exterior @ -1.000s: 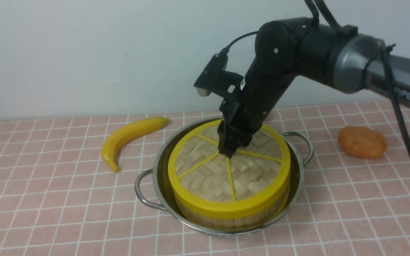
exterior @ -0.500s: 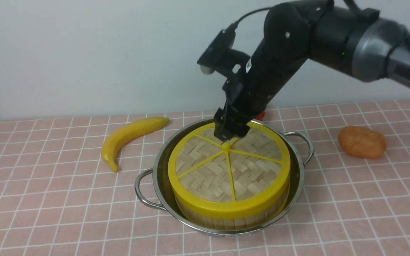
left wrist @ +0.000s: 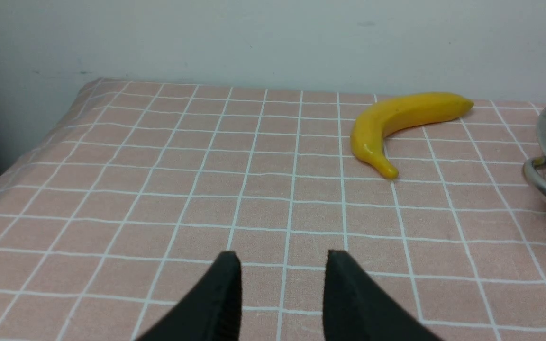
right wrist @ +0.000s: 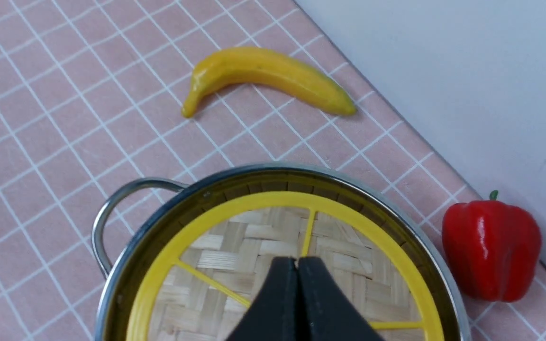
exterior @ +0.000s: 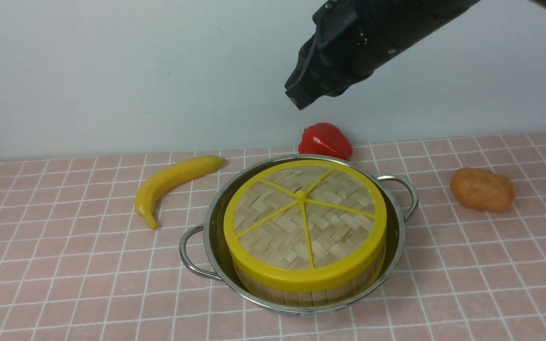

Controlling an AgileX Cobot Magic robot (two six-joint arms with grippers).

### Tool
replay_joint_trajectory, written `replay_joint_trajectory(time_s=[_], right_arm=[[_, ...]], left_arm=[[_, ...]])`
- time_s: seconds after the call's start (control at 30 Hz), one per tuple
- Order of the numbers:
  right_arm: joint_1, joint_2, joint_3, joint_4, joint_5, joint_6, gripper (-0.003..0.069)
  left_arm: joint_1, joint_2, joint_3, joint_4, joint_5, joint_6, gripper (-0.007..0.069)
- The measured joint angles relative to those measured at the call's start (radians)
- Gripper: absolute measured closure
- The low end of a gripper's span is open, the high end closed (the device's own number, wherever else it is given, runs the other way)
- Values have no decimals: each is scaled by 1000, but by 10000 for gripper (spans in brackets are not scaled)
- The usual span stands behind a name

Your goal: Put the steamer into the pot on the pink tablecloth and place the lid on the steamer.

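lid (exterior: 304, 222) on steamer (exterior: 301, 289) in pot (exterior: 398, 227), r gripper (right wrist: 297, 259) clear

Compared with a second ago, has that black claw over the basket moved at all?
Yes. The right end effector has lifted straight off the lid, which it touched at the centre knob, and now hangs high above the pot, jaws shut and empty.

**Three cameras covering one pink table**

The front camera is looking forward and slightly down across the pink tablecloth (exterior: 64, 265) toward the wall, taking in the whole pot (exterior: 398, 227). The left wrist camera is sitting low near the cloth, facing the wall. The right wrist camera is looking steeply down from above the pot. All three are sharing the banana (exterior: 173, 182).
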Motion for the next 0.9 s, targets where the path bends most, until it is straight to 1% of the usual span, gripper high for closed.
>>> replay_joint_trajectory(time_s=[0.13, 0.27, 0.37, 0.5, 0.57, 0.6, 0.7, 0.77, 0.8, 0.9], right_arm=[[0, 0, 0, 65, -2, 12, 666], [0, -30, 35, 71, -18, 19, 661], [0, -143, 180, 46, -76, 22, 659], [-29, -394, 472, 8, -200, 41, 654], [-80, -569, 662, 1, -304, 57, 650], [-98, -600, 713, 1, -332, 64, 650], [-224, -847, 971, -2, -459, 119, 643], [-298, -970, 1086, -3, -508, 150, 637], [-314, -997, 1098, -3, -512, 153, 636], [-416, -1182, 1269, -2, -574, 185, 628]], left_arm=[[0, 0, 0, 0, 0, 0, 382], [0, 0, 0, 0, 0, 0, 382], [0, 0, 0, 0, 0, 0, 382], [0, 0, 0, 0, 0, 0, 382], [0, 0, 0, 0, 0, 0, 382], [0, 0, 0, 0, 0, 0, 382], [0, 0, 0, 0, 0, 0, 382], [0, 0, 0, 0, 0, 0, 382], [0, 0, 0, 0, 0, 0, 382], [0, 0, 0, 0, 0, 0, 382]])
